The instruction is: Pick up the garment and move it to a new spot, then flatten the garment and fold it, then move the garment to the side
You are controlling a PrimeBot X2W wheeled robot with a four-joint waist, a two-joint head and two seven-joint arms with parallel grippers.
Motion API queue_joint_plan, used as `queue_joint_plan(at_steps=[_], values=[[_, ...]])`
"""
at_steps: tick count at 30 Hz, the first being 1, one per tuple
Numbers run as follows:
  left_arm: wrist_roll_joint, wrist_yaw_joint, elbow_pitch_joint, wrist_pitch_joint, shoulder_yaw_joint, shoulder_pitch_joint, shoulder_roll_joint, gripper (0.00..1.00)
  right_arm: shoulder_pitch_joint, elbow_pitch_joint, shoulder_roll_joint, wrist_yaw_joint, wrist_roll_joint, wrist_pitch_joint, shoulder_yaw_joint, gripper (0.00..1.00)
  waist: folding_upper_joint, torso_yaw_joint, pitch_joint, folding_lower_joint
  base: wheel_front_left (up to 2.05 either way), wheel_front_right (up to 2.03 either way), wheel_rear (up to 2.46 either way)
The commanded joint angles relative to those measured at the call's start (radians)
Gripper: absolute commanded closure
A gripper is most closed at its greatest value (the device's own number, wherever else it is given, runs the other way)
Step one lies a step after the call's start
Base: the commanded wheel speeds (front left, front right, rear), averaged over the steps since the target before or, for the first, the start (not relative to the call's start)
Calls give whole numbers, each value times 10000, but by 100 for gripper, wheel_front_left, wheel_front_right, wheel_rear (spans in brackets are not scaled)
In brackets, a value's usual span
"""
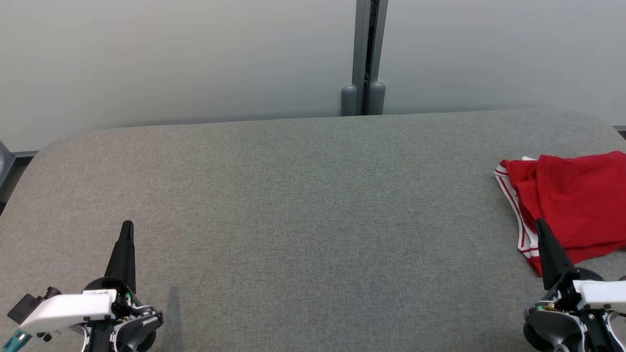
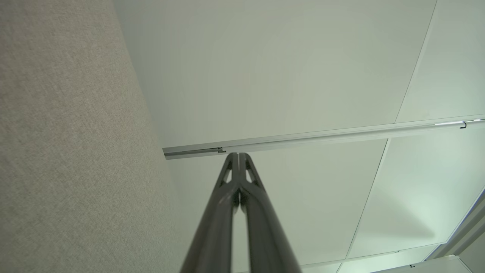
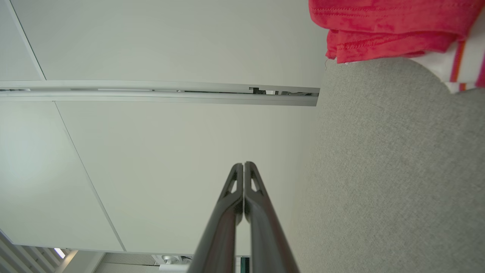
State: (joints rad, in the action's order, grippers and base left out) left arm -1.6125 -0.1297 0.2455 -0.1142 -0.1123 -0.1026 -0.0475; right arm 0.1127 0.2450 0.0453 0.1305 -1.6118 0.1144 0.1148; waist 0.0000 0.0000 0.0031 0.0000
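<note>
The garment is red with white and red striped trim, lying folded in layers at the right edge of the grey table; part of it runs off the picture. In the right wrist view the garment fills the top right corner. My right gripper is shut with nothing in it, its tip standing in front of the garment's near edge; whether it touches the cloth I cannot tell. The same right gripper points at the pale wall. My left gripper is shut and empty at the lower left, far from the garment. Its tips press together.
A pale partition wall rises behind the table, with a grey upright post near its middle. The table's rounded back corners fall away to the floor. Grey felt stretches wide between the two grippers.
</note>
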Motion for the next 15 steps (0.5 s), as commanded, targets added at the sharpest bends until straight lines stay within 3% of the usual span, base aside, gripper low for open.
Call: queue_joint_plan(at_steps=[1, 15], values=[[-13, -35, -28, -32, -39, -120, -54, 100, -88, -34, 92, 4, -25, 31, 6, 100, 0, 0, 0, 0, 0, 0, 0], [-13, -33, -29, -32, -39, -120, -54, 100, -88, -34, 92, 4, -25, 31, 8, 100, 0, 0, 0, 0, 0, 0, 0]])
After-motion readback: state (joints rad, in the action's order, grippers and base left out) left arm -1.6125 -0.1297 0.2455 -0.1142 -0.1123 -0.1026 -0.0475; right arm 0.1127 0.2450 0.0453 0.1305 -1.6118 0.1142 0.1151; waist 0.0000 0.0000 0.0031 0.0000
